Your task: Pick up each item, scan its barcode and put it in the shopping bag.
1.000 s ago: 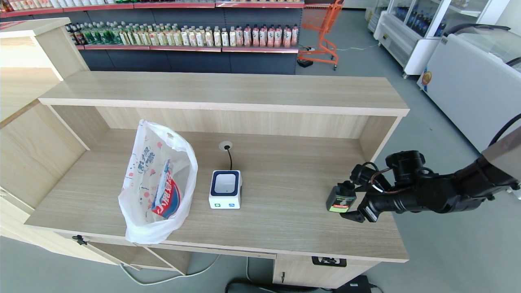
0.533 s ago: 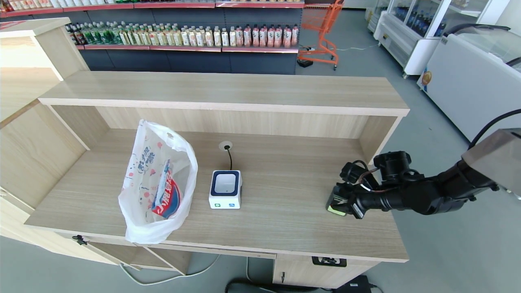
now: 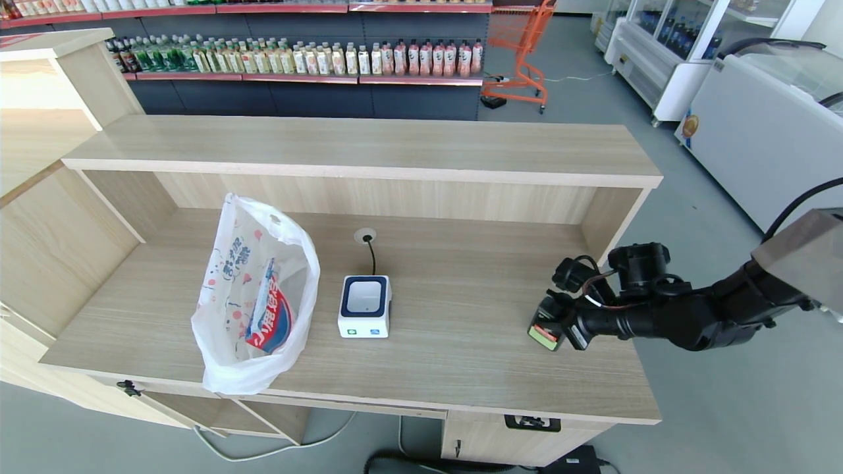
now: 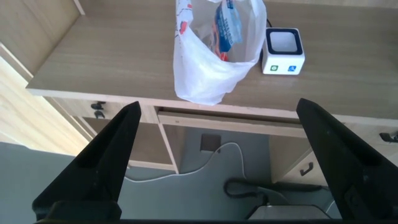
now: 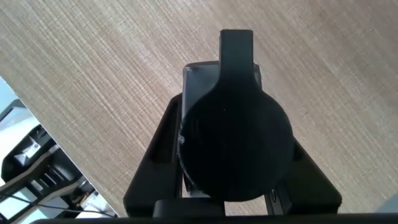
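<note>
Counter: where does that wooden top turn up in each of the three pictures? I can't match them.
Head view: counter across the middle, bag and scanner on it.
Left wrist view: counter in the upper part, seen from its front edge.
Right wrist view: counter as the wood grain in the background.
Shared landmark: scanner beside bag, in head and left wrist views.

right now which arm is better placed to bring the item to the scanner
Right. The right jaws are shut on the small item at the counter's right end, with bare wood between it and the scanner. The left jaws stand open out in front of the counter, holding nothing.
</note>
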